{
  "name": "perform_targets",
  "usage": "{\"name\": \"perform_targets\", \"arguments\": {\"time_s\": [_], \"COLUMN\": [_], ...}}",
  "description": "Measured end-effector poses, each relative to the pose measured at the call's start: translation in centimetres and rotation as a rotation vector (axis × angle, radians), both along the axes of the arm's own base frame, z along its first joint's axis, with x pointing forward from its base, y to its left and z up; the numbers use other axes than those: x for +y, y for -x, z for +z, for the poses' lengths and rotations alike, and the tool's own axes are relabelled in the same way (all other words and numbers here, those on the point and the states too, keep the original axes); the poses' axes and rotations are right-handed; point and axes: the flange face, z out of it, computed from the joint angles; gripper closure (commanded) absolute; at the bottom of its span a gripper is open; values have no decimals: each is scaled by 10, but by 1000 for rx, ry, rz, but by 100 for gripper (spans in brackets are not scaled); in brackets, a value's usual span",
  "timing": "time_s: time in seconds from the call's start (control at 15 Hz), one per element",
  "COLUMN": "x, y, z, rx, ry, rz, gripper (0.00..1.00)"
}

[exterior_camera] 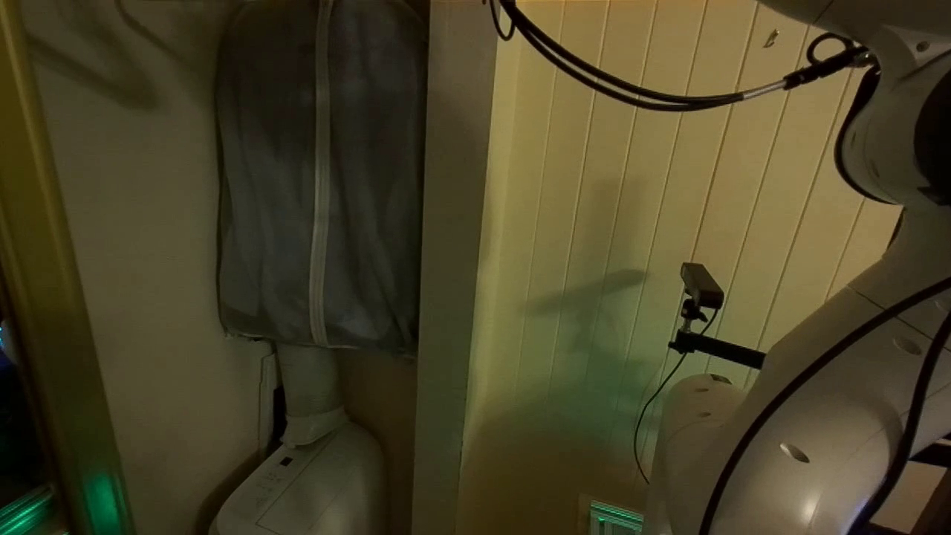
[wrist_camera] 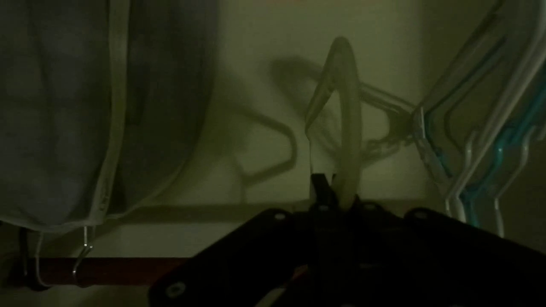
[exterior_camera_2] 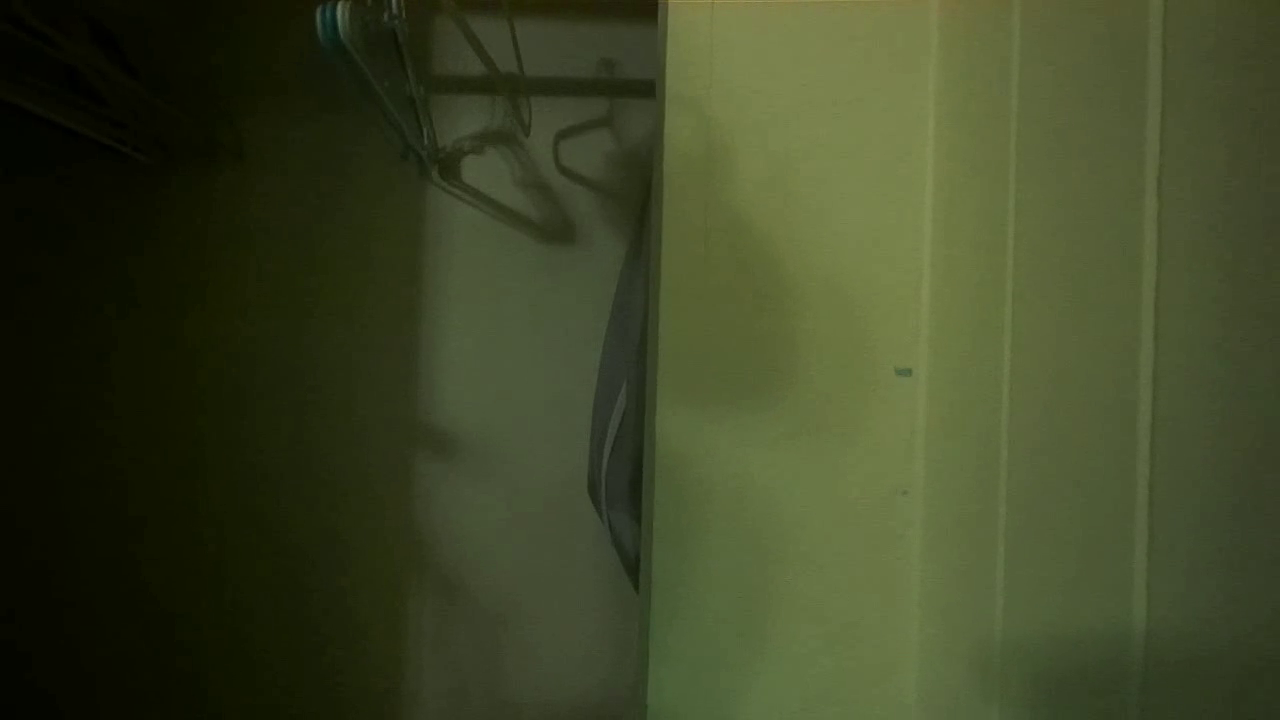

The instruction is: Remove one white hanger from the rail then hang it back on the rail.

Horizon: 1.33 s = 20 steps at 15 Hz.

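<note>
The wrist view stands upside down, with the rail (wrist_camera: 136,270) low in the picture. My gripper (wrist_camera: 339,197) is shut on a white hanger (wrist_camera: 350,111); one arm of it passes between the fingers and its end points away toward the wall. The hanger's hook is hidden behind the dark gripper, so I cannot tell whether it touches the rail. The held hanger (exterior_camera_2: 522,110) also appears, cut off by the top edge, in an exterior view. Other white and teal hangers (wrist_camera: 497,140) hang beside it, also seen in an exterior view (exterior_camera_2: 385,95). The gripper is out of both exterior views.
A grey garment bag (wrist_camera: 166,76) hangs on the rail, on the opposite side from the other hangers; it shows in both exterior views (exterior_camera: 371,178) (exterior_camera_2: 618,450). A wall edge (exterior_camera: 455,260) borders the closet. A white appliance (exterior_camera: 319,483) stands below the bag. Light is dim.
</note>
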Motion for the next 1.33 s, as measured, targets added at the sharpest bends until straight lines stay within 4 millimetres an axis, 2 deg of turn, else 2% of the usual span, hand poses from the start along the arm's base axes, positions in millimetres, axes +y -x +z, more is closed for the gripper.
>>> {"name": "perform_targets", "arguments": {"time_s": [0.33, 0.47, 0.6, 0.73, 0.87, 1.07, 1.13, 1.27, 1.33], "x": [-13, -16, -20, -21, -19, -7, 0, 11, 14], "y": [41, 53, 56, 50, 35, 8, 1, -10, -12], "z": [-5, -15, -35, -66, -104, -161, -178, -206, -213], "rx": [112, 155, 189, 231, 263, 305, 318, 343, 350], "ry": [11, 0, -13, -24, -25, -10, 8, 60, 72], "rz": [-61, -72, -73, -66, -54, -25, -17, -13, -12], "gripper": [98, 98, 98, 98, 98, 98, 94, 94, 94]}}
